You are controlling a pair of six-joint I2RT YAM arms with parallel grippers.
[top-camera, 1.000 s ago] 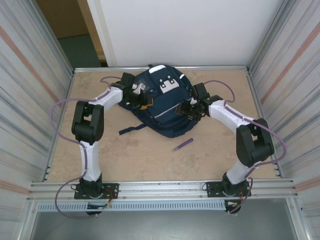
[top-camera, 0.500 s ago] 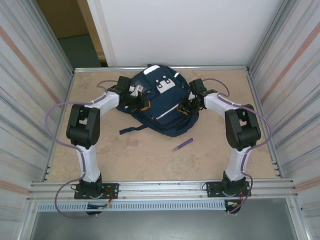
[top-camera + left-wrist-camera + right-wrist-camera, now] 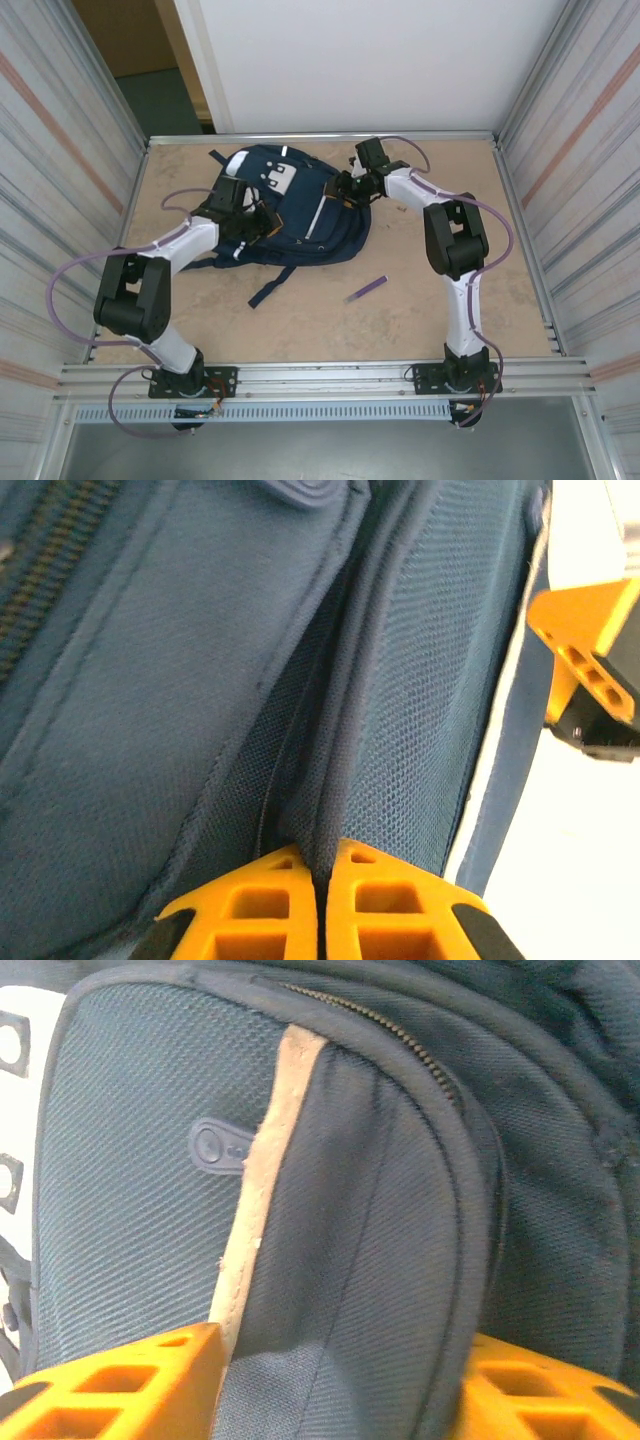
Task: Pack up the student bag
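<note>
1. We see the student bag (image 3: 290, 205), a large navy-blue fabric backpack with thin white stripes and white buckle patches (image 3: 277, 178). It lies flat with its front up on the far half of the tan table (image 3: 400, 320), left of centre and close to the back edge. One dark loose strap (image 3: 270, 285) trails from it toward the near side.
2. The left gripper (image 3: 250, 225) sits at the bag's near-left side. In the wrist view, the left gripper (image 3: 318, 875) has its orange fingers (image 3: 250, 900) pressed together, with a ridge of navy fabric pinched in the seam between them.
3. The left arm is folded low. Its dark elbow (image 3: 135, 300) juts out to the left above the base, and the white forearm runs up and to the right to the bag.
4. The right gripper (image 3: 345, 188) meets the bag's far-right edge. Up close, the right gripper (image 3: 340, 1390) has its jaws apart, one on each side of a bulging pocket panel with a pale stripe. We cannot tell whether it is squeezing the panel or only straddling it.
5. The right arm rises from its base to a dark elbow (image 3: 455, 240), then reaches up and to the left to the bag.
6. A small purple stick (image 3: 366, 289) lies alone on the table, near the bag's near-right corner and apart from both arms.
</note>
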